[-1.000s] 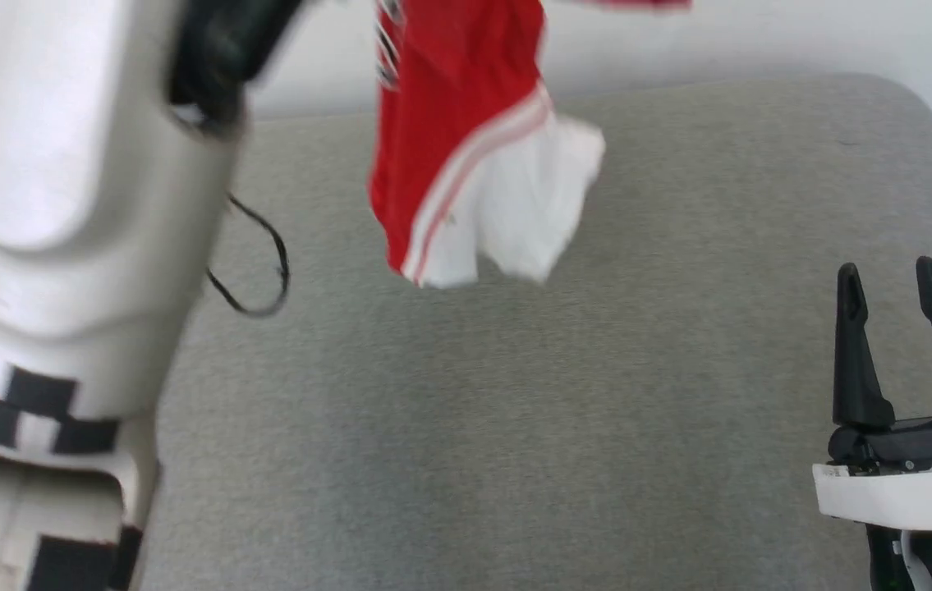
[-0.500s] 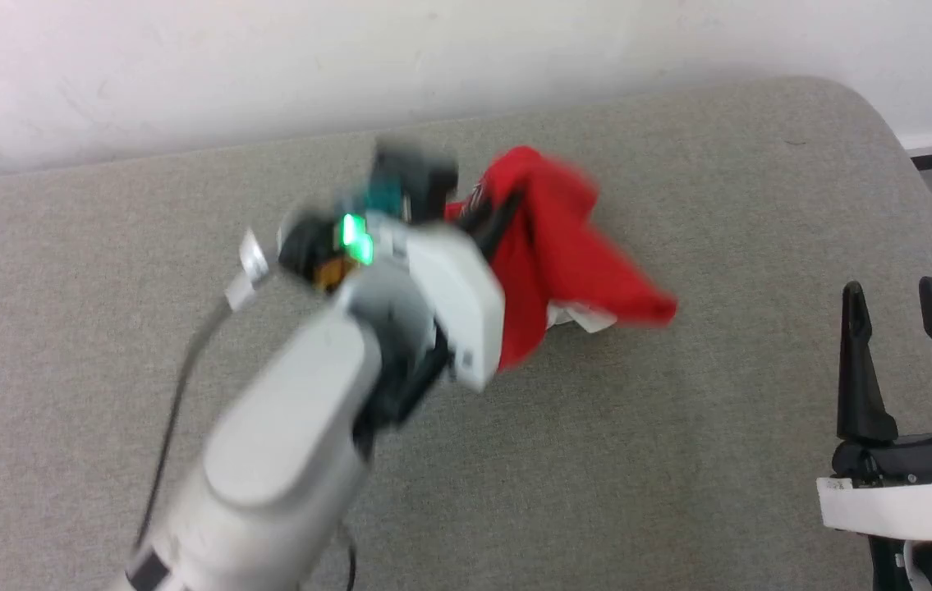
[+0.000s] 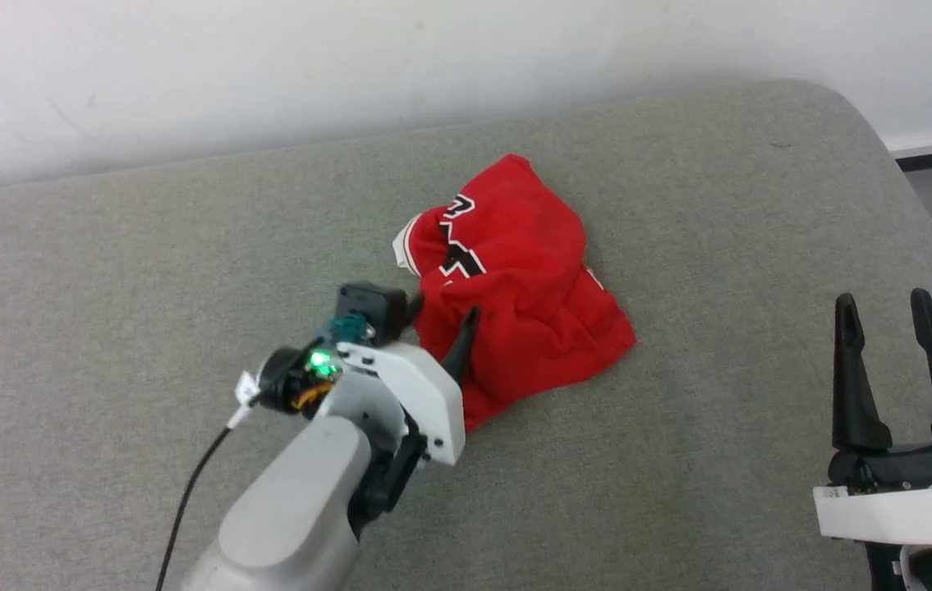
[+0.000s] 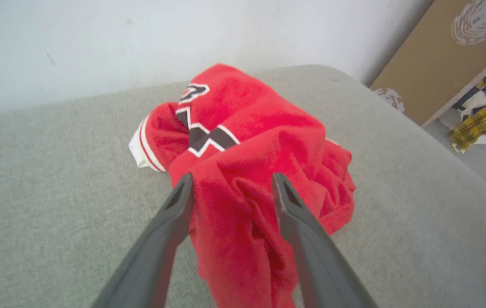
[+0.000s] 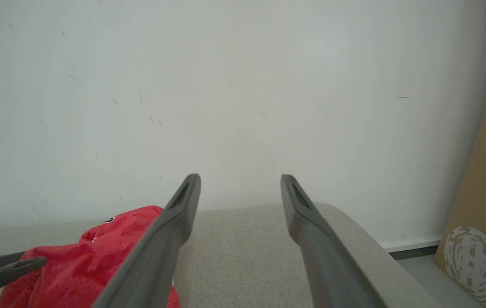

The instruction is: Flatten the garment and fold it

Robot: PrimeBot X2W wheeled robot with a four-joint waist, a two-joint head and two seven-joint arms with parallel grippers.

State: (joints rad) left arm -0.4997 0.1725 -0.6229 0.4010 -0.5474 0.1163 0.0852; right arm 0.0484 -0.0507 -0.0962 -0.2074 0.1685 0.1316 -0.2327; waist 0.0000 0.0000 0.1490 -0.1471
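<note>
One shirt [image 3: 515, 287] lies in a crumpled heap mid-tabletop [image 3: 679, 460], part of its black print facing up. There are two claws. The left claw [image 3: 443, 312] is spread astride a red fold. The right claw [image 3: 883, 297] is spread, empty and well apart. Pulling away could snag that fold and drag the heap. A careless pinch could catch several layers.

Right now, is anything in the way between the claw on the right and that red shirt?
Nothing visible. Only bare grey cushion lies between the right gripper and the garment; the left gripper, open, is at its opposite side.
</note>
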